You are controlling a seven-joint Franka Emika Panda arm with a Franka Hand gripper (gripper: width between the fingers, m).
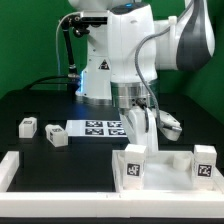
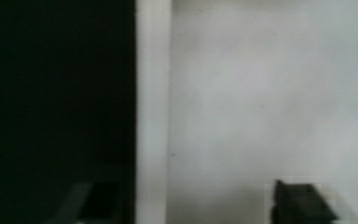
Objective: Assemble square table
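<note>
The white square tabletop lies at the exterior view's lower right. A tagged white leg stands on its near-left corner and another leg on its right corner. Two loose tagged legs lie on the black table at the left. My gripper hangs just behind the leg on the near-left corner. In the wrist view my gripper is open, with its two dark fingertips wide apart. A blurred white surface fills the view behind and beyond them, with black table beside it.
The marker board lies flat behind the tabletop, in front of the robot base. Long white L-shaped rails border the table's left and front edges. A small white part sits just right of my gripper.
</note>
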